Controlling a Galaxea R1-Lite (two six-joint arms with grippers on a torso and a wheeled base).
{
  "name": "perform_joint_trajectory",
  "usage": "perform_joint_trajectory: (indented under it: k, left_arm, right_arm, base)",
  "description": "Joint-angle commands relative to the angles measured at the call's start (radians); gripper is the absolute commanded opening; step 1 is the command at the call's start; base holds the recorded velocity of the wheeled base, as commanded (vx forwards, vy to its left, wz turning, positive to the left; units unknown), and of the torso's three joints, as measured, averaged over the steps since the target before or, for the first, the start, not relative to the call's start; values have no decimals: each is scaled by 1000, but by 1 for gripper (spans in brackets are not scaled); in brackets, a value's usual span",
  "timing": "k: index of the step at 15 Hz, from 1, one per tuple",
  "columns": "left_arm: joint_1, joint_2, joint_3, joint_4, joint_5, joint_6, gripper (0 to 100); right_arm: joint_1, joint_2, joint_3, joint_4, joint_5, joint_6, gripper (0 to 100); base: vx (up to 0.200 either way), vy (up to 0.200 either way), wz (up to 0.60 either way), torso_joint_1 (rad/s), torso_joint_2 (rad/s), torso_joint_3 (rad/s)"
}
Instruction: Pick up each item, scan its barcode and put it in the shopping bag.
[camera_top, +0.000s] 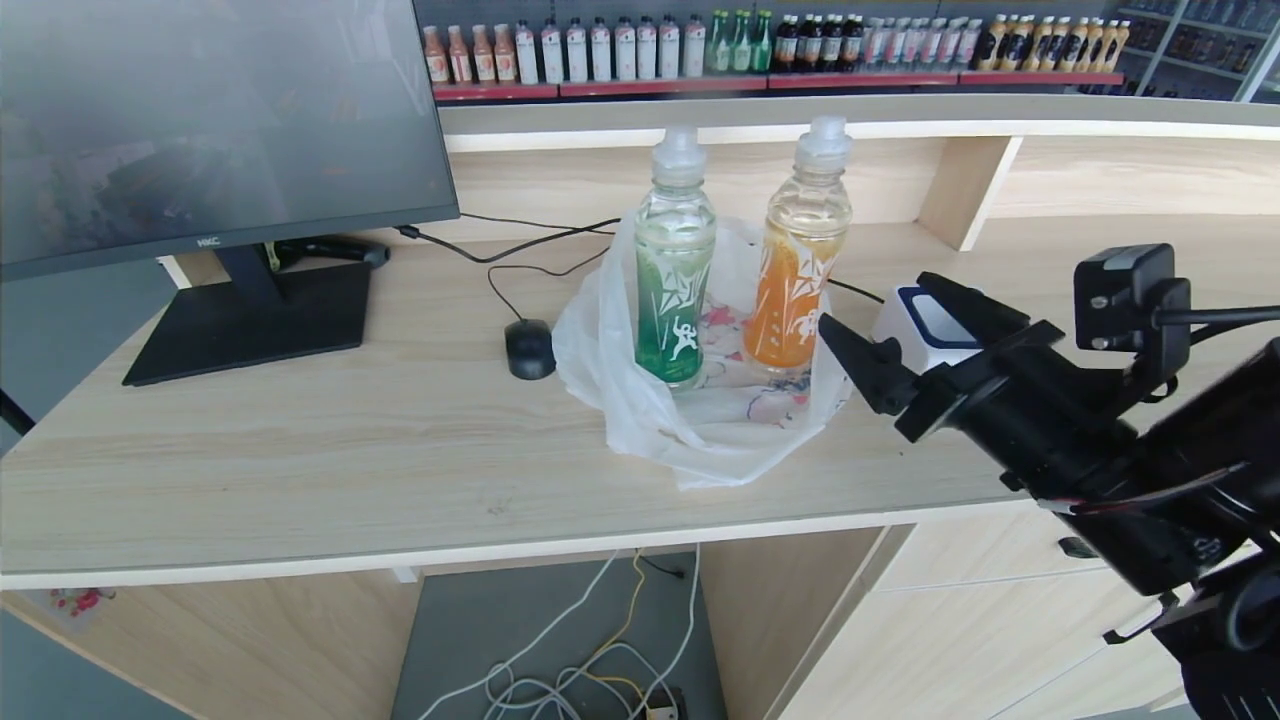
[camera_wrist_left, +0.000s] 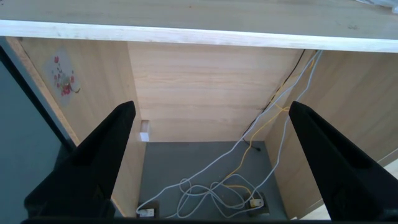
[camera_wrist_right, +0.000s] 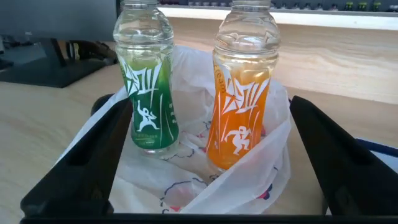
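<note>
Both bottles stand upright, long axes vertical and caps at 12 o'clock, inside the slumped shopping bag (camera_top: 700, 425) near the middle of the wooden surface (camera_top: 300, 450). The green bottle (camera_top: 676, 275) is on the robot's left. The orange bottle (camera_top: 800, 265) is just beside it at 3 o'clock, with a narrow gap between them. The thin white plastic lies crumpled around their bases.

The right end effector (camera_top: 885, 312) hangs above the surface at about 4 o'clock from the orange bottle, near it but not touching. Its 2 black fingers (camera_top: 860, 362) are spread apart, pointing toward 10 o'clock, with nothing between them. Its forearm runs back toward 4 o'clock. A white, blue-rimmed box (camera_top: 925, 340) sits partly hidden behind the fingers.

From the right wrist view, the right end effector (camera_wrist_right: 211, 158) frames both bottles. The green bottle (camera_wrist_right: 146, 99) and orange bottle (camera_wrist_right: 244, 109) show white figure prints on their labels, and a fold of the shopping bag (camera_wrist_right: 255, 186) rises in front of the orange one's base.

The left wrist view sits lower: the left end effector (camera_wrist_left: 211, 165), fingers wide apart and empty, faces the recess under the surface, where loose cables (camera_wrist_left: 217, 186) lie on the grey floor.

A black mouse (camera_top: 529, 349) rests at 9 o'clock of the bag, with a dark monitor (camera_top: 210, 120) farther off at 10 o'clock.
</note>
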Motion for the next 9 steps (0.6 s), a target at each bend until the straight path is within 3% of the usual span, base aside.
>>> perform_joint_trajectory:
  k: [1, 7, 9]
  left_arm:
    - [0, 0, 0, 0, 0, 0, 100]
    - [0, 0, 0, 0, 0, 0, 100]
    - [0, 0, 0, 0, 0, 0, 100]
  right_arm:
    - [1, -200, 129, -3, -5, 16, 100]
    - [-2, -496, 453, -3, -19, 35, 100]
    - [-2, -535, 484, 29, -22, 48, 100]
  base:
    - [0, 0, 0, 0, 0, 0]
    - [0, 0, 0, 0, 0, 0]
    - [0, 0, 0, 0, 0, 0]
